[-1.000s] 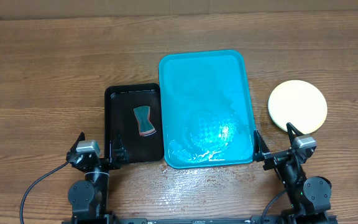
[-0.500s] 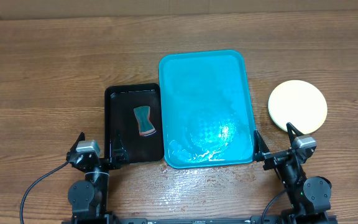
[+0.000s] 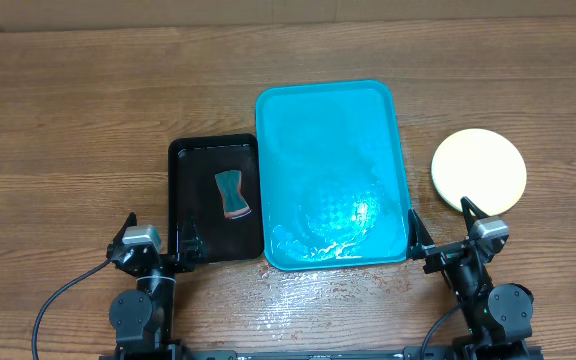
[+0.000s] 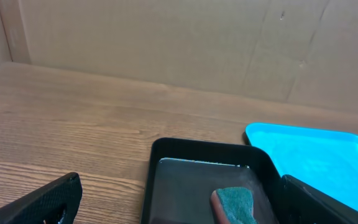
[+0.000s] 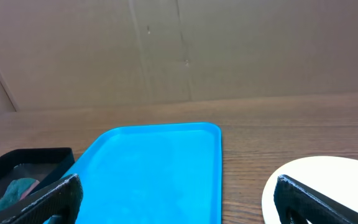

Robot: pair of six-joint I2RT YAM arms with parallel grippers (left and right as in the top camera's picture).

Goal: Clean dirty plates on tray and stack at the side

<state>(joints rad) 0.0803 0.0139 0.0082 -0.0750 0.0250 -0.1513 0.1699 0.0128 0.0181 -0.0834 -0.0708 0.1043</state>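
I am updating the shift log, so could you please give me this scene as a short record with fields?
tray: turquoise, wet-looking, no plates on it
plate: pale yellow, lying right of the tray, apart from it; whether others lie beneath cannot be told
black tray: close beside the tray's left edge
sponge: lying inside the black tray
left pincer: open, empty, one finger over the black tray's near left corner
right pincer: open, empty, by the tray's near right corner

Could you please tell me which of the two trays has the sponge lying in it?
The smaller black tray, left of the turquoise tray; the sponge lies in it, while the turquoise one looks only wet.
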